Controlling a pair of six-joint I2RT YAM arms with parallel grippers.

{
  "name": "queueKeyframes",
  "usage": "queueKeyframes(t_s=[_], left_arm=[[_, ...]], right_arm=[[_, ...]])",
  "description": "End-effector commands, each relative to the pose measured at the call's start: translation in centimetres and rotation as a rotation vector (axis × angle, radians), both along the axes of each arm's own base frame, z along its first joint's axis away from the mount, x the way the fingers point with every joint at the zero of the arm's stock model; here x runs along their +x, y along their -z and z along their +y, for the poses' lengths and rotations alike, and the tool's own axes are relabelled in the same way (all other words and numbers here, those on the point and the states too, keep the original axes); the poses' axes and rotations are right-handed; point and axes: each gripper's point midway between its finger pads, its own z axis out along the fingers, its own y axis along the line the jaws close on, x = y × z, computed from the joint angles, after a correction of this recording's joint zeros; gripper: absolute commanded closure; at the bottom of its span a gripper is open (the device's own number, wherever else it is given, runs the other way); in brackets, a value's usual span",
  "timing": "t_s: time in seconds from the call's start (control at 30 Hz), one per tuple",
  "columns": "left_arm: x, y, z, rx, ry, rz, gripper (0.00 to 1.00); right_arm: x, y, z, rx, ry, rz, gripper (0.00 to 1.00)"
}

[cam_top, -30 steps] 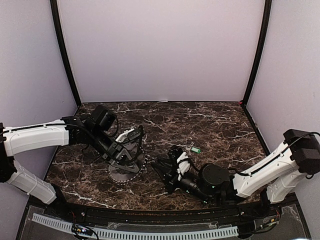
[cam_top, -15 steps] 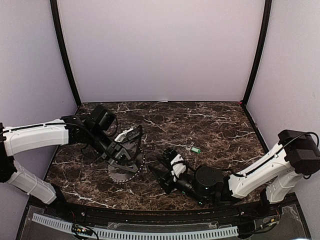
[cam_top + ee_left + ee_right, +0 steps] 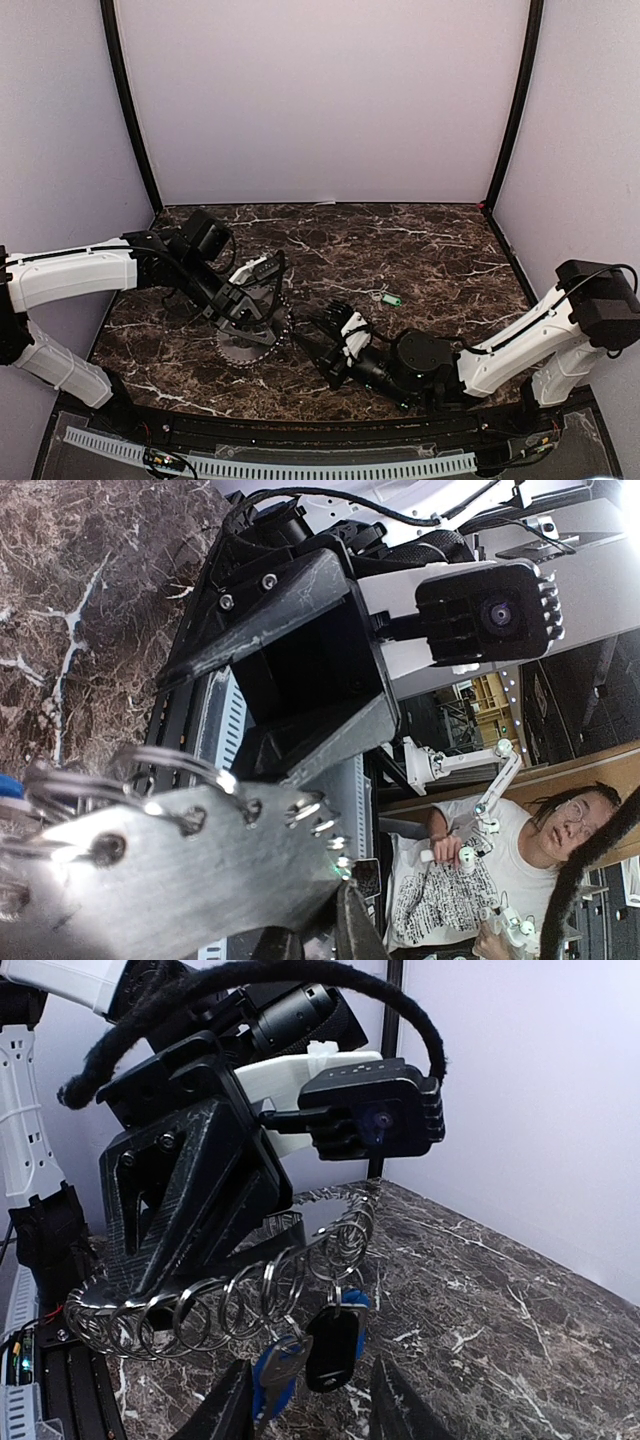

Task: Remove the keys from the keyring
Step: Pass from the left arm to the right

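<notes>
The keyring [image 3: 243,349] is a dark-grey toothed ring, held tilted above the marble top with my left gripper [image 3: 246,312] shut on its upper part. In the left wrist view its grey plate [image 3: 170,870] fills the lower left, pinched at my left gripper [image 3: 316,932]. From its rim hang several split rings [image 3: 250,1295]. Blue-headed keys [image 3: 272,1378] and a black tag [image 3: 333,1348] dangle from them. My right gripper [image 3: 312,1412] is open, its fingertips just below and on either side of these keys. It points at the ring [image 3: 325,338]. A green key [image 3: 392,299] lies loose on the table.
Dark marble table [image 3: 430,250] inside pale walls with black corner posts [image 3: 512,110]. A white cable rail [image 3: 300,468] runs along the near edge. The right wrist's camera housing [image 3: 495,615] hangs close in front of the left wrist.
My right gripper has opened wider and shifted left, closer to the keyring's hanging keys. The left arm and the keyring have stayed put.
</notes>
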Motion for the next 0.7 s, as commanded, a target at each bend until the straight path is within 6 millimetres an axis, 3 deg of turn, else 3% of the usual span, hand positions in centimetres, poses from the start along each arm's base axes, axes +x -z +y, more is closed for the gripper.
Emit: queueKeyframes(t_s=[0.0,0.67], left_arm=[[-0.1,-1.5,0.0,-0.063,0.023,-0.023,1.00],[-0.2,-1.3,-0.1,-0.059,0.029,-0.005,1.00]], right_arm=[[-0.7,-1.9,0.4,0.051,-0.020,-0.057,0.63],[-0.4,-2.9,2.1,0.040,0.012,-0.130,0.79]])
